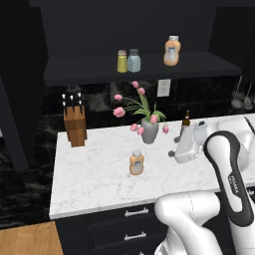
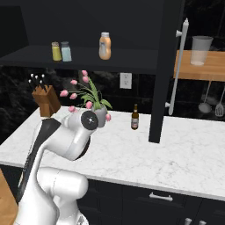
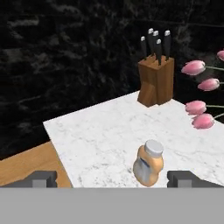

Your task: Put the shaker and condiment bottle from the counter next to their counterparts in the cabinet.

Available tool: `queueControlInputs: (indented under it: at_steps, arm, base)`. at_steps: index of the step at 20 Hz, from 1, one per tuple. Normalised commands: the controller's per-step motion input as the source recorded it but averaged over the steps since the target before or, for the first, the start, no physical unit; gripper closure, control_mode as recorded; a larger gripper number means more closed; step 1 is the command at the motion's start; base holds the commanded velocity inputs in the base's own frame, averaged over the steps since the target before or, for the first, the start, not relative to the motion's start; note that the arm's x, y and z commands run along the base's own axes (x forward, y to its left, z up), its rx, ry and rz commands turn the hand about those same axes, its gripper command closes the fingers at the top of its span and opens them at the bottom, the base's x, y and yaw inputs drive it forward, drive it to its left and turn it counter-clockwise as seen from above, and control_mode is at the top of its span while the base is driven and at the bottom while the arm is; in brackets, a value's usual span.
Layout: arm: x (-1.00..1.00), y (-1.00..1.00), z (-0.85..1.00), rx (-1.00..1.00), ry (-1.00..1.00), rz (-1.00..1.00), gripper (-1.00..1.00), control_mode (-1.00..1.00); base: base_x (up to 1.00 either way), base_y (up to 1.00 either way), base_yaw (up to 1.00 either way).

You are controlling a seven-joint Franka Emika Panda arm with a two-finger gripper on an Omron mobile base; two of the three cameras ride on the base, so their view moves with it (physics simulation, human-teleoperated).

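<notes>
An orange condiment bottle (image 1: 136, 163) (image 3: 148, 164) with a grey cap and white label stands upright on the marble counter (image 1: 92, 177). My gripper (image 1: 173, 148) (image 3: 113, 179) hovers to its right, open, with the fingers wide apart and the bottle just ahead between them, untouched. On the shelf of the black cabinet (image 1: 84, 70), the pale blue-grey shaker (image 1: 133, 61) (image 2: 66, 51) stands right beside the yellow-green shaker (image 1: 122, 61) (image 2: 56, 51). The other orange bottle (image 1: 172, 51) (image 2: 104, 45) stands further right on that shelf.
A vase of pink tulips (image 1: 148, 130) stands just behind the counter bottle. A wooden knife block (image 1: 74, 124) (image 3: 156, 81) sits at the back left. A thin dark brown bottle (image 1: 186, 119) (image 2: 135, 117) stands behind my hand. Black drawers (image 1: 124, 219) run under the counter.
</notes>
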Motion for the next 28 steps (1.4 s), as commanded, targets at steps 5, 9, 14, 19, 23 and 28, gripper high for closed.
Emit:
queueControlInputs:
  at_steps: [5, 9, 14, 19, 23, 28]
  arm:
    - [0.34, -0.12, -0.62, -0.01, -0.25, 0.24, -1.00, -1.00]
    - [0.10, -0.11, -0.21, 0.00, -0.06, 0.21, -1.00, -1.00]
    - [0.30, 0.00, -0.19, 0.00, 0.00, 0.11, -1.00, -1.00]
    - [0.30, 0.00, -0.11, 0.00, 0.00, 0.06, -1.00, -1.00]
    - [0.18, 0.00, -0.16, 0.00, 0.00, 0.09, -1.00, -1.00]
    - [0.21, 0.00, -0.26, 0.00, 0.01, 0.14, -1.00, -1.00]
  base:
    - [0.00, 0.00, 0.00]
    - [0.00, 0.00, 0.00]
    - [0.00, 0.00, 0.00]
    - [0.00, 0.00, 0.00]
    - [0.00, 0.00, 0.00]
    - [0.00, 0.00, 0.00]
